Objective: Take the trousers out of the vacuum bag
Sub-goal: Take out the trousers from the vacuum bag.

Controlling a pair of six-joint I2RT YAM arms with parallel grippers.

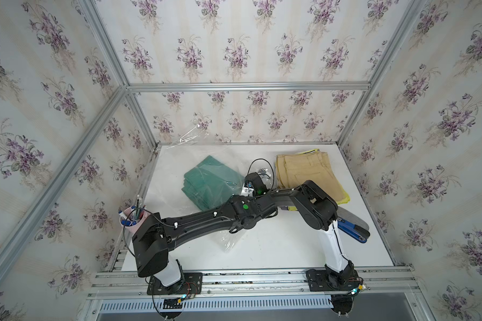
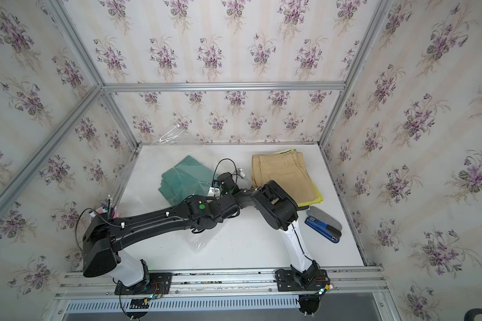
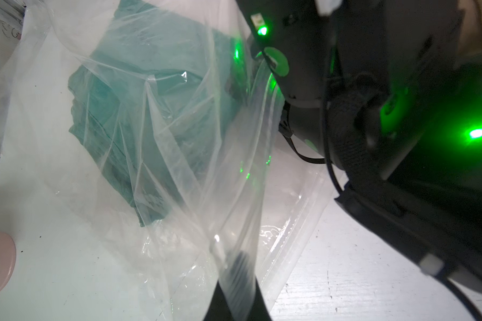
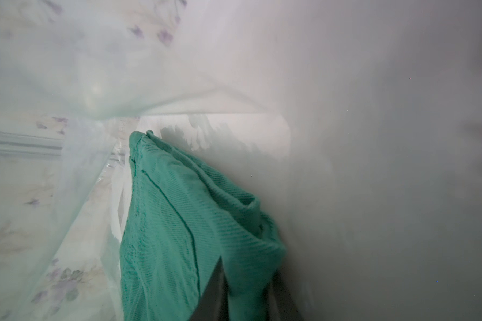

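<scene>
Teal trousers [image 4: 178,222], inside the vacuum bag [image 3: 178,166] at mid-table [image 1: 262,250], are pinched by the right gripper [image 4: 248,266]. The left gripper [image 3: 238,266] pinches the bag's plastic. Both arms bend inward and meet there. Tan trousers [image 1: 306,172] lie outside the bag.

Lab cell; alu frame [image 1: 248,86], wallpapered panels [image 1: 234,41]

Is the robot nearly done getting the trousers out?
Not yet. The tan trousers lie outside, stacked on a yellow-green pair. The right gripper pinches the teal trousers inside the vacuum bag, which the left gripper holds. Left: pulling the teal pair out.
</scene>
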